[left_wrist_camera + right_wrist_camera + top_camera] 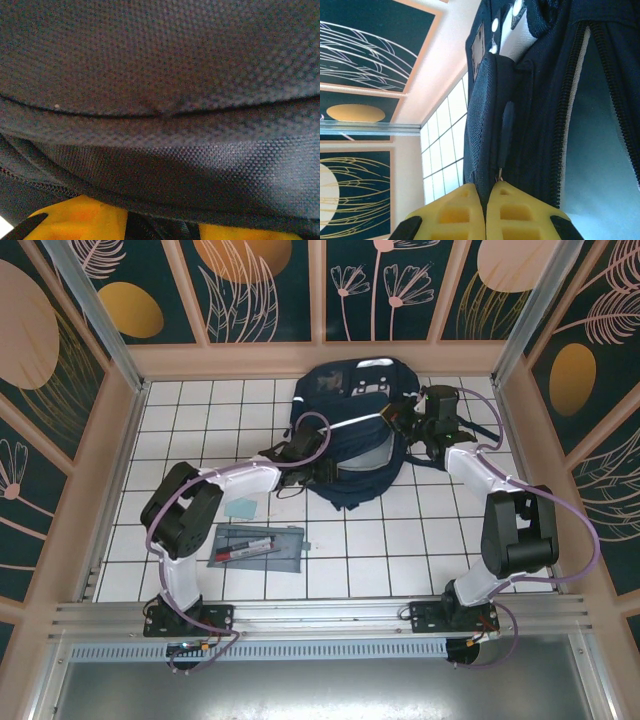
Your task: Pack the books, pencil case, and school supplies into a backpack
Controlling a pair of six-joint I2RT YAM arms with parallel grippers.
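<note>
**Backpack [350, 455] clamped by right tool [485, 192]**

Navy fabric beside the zip is pinched between its fingers [450, 215]. The left tool [318, 468] is set against the backpack's left side; its state cannot be told. The pencil case [258, 546] is found on the table [400, 560].

the backpack [350, 475] is dark blue cloth. up close it looks rough, with tiny woven bumps, and it is not shiny. its zipper [570, 100] has small hard black teeth. the lining [605, 150] inside looks pale and smooth. the right gripper [485, 210] has yellow fingers [452, 215] of smooth plastic. the pencil case [290, 545] is dull grey cloth. the table [420, 550] has white tiles that shine a bit. the rail [330, 615] at the near edge is grey metal.
</note>
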